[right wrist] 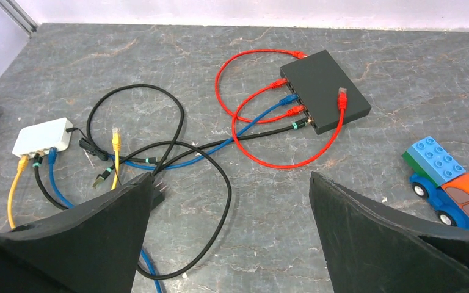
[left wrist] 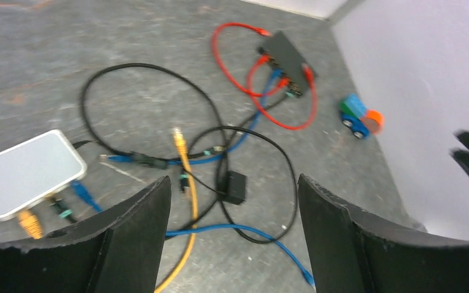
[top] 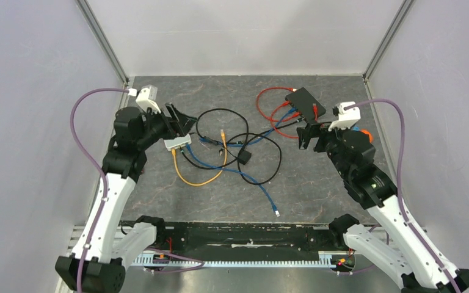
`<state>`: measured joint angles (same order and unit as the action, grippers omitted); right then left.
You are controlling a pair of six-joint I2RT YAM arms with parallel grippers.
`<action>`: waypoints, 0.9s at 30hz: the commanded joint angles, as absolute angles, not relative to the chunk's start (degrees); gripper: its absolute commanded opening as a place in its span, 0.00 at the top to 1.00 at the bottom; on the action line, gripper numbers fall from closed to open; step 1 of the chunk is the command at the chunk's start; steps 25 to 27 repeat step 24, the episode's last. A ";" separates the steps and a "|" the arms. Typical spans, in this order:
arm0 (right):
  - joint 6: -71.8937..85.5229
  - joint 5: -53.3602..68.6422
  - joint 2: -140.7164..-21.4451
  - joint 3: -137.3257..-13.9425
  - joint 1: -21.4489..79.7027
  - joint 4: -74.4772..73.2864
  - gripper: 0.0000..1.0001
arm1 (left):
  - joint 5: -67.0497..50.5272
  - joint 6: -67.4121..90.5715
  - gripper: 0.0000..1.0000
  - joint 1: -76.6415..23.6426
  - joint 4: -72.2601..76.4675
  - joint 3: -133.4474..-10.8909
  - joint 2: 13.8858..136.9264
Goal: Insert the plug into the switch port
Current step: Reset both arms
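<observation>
Brick toy car (right wrist: 446, 183), grey marbled table (right wrist: 269, 213)

No lettering, number, brand or sign is legible in any view. In the right wrist view, the white switch (right wrist: 43, 135) at nine o'clock shows a plain top. Any marks on the black switch (right wrist: 327, 85) at one o'clock or on the toy car (right wrist: 443, 177) at four o'clock are too small to tell.
</observation>
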<state>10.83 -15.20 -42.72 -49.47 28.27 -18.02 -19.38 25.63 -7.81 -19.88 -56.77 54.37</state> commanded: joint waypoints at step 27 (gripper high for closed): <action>14.85 -17.98 -38.69 -45.94 28.31 -18.58 0.02 | -30.17 20.56 0.18 -11.99 -22.41 -55.23 50.61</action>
